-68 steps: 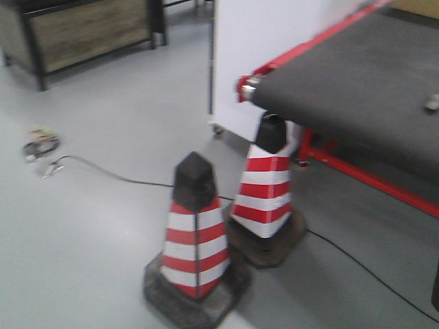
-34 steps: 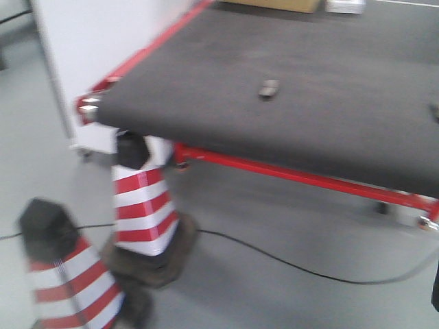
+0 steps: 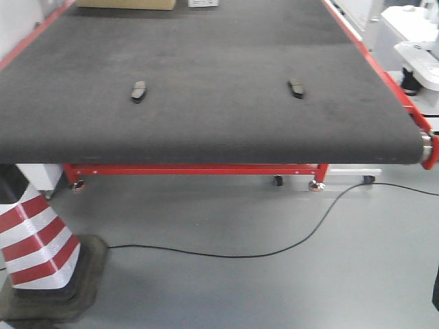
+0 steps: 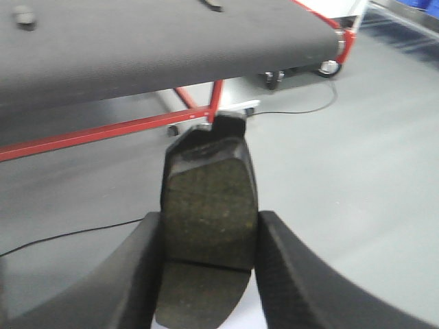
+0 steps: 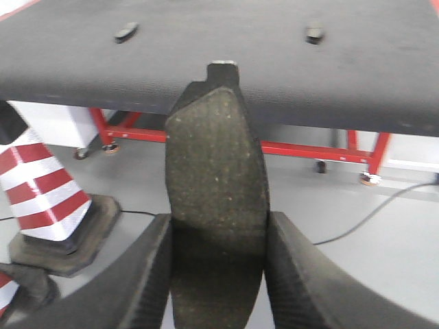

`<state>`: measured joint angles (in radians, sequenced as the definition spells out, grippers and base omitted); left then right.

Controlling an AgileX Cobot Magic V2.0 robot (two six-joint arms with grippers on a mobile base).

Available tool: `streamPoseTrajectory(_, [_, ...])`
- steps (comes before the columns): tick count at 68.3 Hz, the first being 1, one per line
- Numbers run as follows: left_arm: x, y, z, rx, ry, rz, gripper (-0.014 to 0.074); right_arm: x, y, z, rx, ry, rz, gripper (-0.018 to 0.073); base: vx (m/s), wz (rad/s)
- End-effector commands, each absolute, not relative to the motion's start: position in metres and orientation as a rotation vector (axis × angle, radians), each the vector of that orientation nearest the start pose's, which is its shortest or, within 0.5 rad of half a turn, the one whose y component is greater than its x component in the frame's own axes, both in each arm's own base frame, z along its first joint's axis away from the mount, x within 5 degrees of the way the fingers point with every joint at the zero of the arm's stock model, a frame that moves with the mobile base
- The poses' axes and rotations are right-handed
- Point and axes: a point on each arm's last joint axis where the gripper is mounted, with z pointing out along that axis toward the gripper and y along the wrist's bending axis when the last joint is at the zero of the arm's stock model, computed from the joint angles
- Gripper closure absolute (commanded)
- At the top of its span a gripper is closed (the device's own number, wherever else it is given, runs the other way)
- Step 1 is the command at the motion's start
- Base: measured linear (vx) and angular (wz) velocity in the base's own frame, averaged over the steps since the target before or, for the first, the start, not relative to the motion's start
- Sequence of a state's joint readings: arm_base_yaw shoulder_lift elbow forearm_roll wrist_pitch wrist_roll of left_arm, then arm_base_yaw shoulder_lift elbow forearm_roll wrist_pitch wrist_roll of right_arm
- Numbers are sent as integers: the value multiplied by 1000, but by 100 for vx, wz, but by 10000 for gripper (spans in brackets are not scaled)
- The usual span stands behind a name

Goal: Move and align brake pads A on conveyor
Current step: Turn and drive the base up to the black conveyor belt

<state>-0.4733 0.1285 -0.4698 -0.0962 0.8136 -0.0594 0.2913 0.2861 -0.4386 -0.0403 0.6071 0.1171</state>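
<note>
The dark conveyor (image 3: 219,130) with red edges fills the upper front view. Two brake pads lie flat on it: one at the left (image 3: 138,90), one at the right (image 3: 296,88). My left gripper (image 4: 209,271) is shut on a third brake pad (image 4: 209,199), held on end with its grey-brown grooved face toward the camera, over the floor short of the belt (image 4: 137,41). My right gripper (image 5: 218,274) is shut on a fourth brake pad (image 5: 216,171), also on end, below the belt's near edge (image 5: 329,82). Neither gripper shows in the front view.
A red-and-white traffic cone (image 3: 34,247) on a black base stands on the floor at the left, under the belt's near corner. A black cable (image 3: 274,250) trails across the grey floor. The red frame and casters (image 3: 315,184) sit beneath the belt. White equipment (image 3: 415,48) stands at the right.
The front view has swung right: the two cones slid off to the left, and the conveyor now fills the frame head-on with both lying pads in sight.
</note>
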Motion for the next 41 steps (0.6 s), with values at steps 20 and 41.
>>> streamPoseTrajectory(20, [24,-20,303,357,1845,-498,603,63,17,306,-191,1814,229,564,3,-6])
streamPoseTrajectory(41, [24,-20,303,357,1845,-499,603,63,17,306,-191,1814,229,564,13,-6])
